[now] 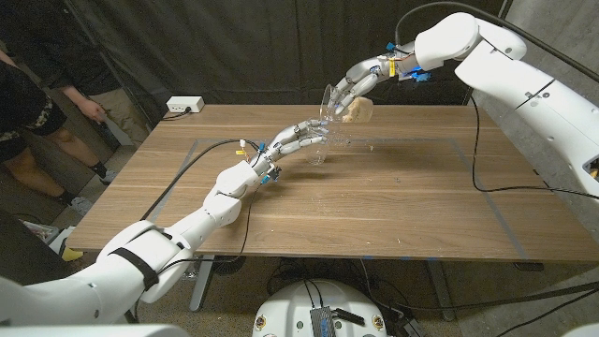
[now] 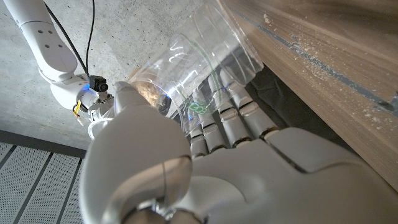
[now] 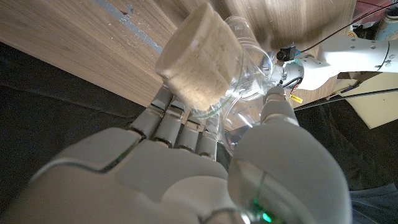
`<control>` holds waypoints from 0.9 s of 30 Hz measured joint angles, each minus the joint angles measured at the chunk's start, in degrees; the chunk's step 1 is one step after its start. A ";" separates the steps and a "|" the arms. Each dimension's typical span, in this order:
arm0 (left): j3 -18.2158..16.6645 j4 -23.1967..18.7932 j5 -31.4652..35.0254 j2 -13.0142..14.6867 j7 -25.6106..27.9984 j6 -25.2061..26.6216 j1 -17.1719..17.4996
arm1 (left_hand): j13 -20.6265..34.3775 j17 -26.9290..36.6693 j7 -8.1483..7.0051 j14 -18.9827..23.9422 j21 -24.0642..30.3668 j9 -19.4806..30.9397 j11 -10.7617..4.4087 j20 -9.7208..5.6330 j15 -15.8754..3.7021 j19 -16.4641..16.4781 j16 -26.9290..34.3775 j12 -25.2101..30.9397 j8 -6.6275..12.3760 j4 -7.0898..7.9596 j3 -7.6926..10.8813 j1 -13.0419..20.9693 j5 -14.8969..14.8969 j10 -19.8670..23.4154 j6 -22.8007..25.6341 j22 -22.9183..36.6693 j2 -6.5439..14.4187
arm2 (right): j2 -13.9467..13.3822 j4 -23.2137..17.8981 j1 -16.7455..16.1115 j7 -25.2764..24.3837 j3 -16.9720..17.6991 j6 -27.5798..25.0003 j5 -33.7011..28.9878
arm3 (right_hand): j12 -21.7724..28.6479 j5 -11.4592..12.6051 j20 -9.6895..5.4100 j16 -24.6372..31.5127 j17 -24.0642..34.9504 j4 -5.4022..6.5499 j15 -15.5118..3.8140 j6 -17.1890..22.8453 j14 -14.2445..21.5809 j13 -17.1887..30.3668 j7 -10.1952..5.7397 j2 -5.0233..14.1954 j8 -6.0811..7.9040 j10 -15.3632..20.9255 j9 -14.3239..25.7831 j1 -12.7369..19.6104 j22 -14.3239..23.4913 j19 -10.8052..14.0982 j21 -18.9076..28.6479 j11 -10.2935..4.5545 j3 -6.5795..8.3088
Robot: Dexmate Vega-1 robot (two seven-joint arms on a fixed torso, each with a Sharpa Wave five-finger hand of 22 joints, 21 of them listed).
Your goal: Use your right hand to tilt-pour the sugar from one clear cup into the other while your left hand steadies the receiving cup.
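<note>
Clear cup (image 1: pixel 344 105) of sugar (image 1: pixel 358 110), gripped by the right hand (image 1: pixel 367 75), hangs tilted above the far bench (image 1: pixel 393 206). The left hand (image 1: pixel 295 140) holds the receiving cup (image 1: pixel 321 150) below. Sugar seems still packed inside; pouring looks barely begun.

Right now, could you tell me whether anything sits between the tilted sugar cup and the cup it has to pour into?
Nothing visible does. The right hand holds the sugar cup tilted above the empty cup, which the left hand grips.
</note>
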 measured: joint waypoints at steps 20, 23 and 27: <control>-0.12 0.68 -0.66 -0.78 -1.31 -1.03 0.15 | -0.14 -0.01 0.00 0.00 0.45 0.28 -0.10 0.00 0.00 0.00 0.00 -0.17 0.00 0.24 -0.24 0.01 0.00 0.11 -0.01 0.00 0.01 | 0.62 0.51 1.41 1.91 -0.89 2.04 -2.77 | -0.06 0.04 0.00 0.00 0.27 0.00 0.10 0.01 0.10 0.31 -0.02 0.03 -0.17 -0.01 -0.01 -0.02 0.02 0.00 0.00 0.01 0.00; -0.14 0.88 -0.69 -0.90 -1.42 -1.21 0.14 | -0.15 -0.01 0.01 0.00 0.45 0.28 -0.10 0.00 0.00 0.00 0.00 -0.21 -0.01 0.24 -0.24 0.02 0.00 0.11 -0.01 0.00 0.02 | 0.68 0.49 1.64 2.24 -0.97 2.38 -3.21 | -0.23 0.04 0.00 0.00 0.27 0.00 0.10 0.01 0.10 0.31 -0.03 0.03 -0.22 0.14 -0.02 -0.02 0.02 0.00 0.00 -0.14 0.00; -0.19 1.21 -0.73 -1.08 -1.54 -1.36 0.08 | -0.15 -0.01 0.01 0.00 0.45 0.27 -0.10 0.00 0.00 0.00 0.00 -0.21 -0.01 0.24 -0.24 0.03 0.00 0.11 -0.01 0.00 0.03 | 0.75 0.45 1.93 2.62 -1.16 2.72 -3.76 | -0.27 0.04 0.00 0.00 0.27 0.00 0.10 0.09 0.10 0.31 -0.11 0.03 -0.22 0.31 -0.03 -0.02 0.02 0.00 0.00 -0.09 0.00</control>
